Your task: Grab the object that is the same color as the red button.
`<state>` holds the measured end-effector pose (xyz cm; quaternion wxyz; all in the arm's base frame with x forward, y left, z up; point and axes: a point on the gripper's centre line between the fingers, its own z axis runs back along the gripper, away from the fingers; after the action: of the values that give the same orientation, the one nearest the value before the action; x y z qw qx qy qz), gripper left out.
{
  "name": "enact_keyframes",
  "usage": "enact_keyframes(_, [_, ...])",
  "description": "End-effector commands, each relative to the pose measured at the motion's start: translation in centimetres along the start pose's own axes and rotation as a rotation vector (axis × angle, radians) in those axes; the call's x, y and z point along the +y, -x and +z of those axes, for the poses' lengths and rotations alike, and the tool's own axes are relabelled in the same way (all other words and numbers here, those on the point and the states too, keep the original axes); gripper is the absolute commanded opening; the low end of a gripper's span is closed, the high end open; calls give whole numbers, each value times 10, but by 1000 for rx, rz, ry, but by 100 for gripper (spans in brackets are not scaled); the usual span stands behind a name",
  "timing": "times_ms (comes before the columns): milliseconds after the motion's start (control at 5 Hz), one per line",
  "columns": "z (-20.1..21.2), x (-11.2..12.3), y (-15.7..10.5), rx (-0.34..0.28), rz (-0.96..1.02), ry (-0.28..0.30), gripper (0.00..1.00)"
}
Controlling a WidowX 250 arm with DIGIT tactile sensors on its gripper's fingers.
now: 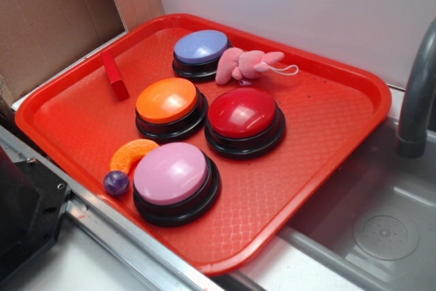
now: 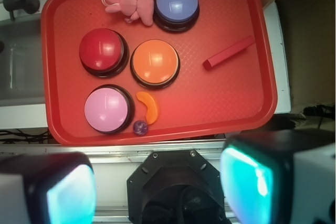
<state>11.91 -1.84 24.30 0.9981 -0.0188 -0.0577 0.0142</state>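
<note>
Our hand (image 2: 157, 187) hangs spread and empty above the tray (image 2: 236, 103); we see the red block (image 2: 229, 53) lying well apart from the red button (image 2: 102, 50).

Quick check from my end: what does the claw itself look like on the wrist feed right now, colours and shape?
On the wrist view the claw shows two blocky fingers at the bottom corners, with dark outer casings and pale, glossy inner pads glowing teal-cyan. Between them sits a black, roughly octagonal mount with small screws. No markings are legible, and the exterior view does not show the claw.
</note>
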Motion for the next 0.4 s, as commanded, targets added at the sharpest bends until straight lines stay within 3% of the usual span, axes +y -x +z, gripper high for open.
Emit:
enact_keyframes(0, [0,0,0,0,0,0,100])
enact_keyframes(200, [-11,14,-18,-25,170,24,100])
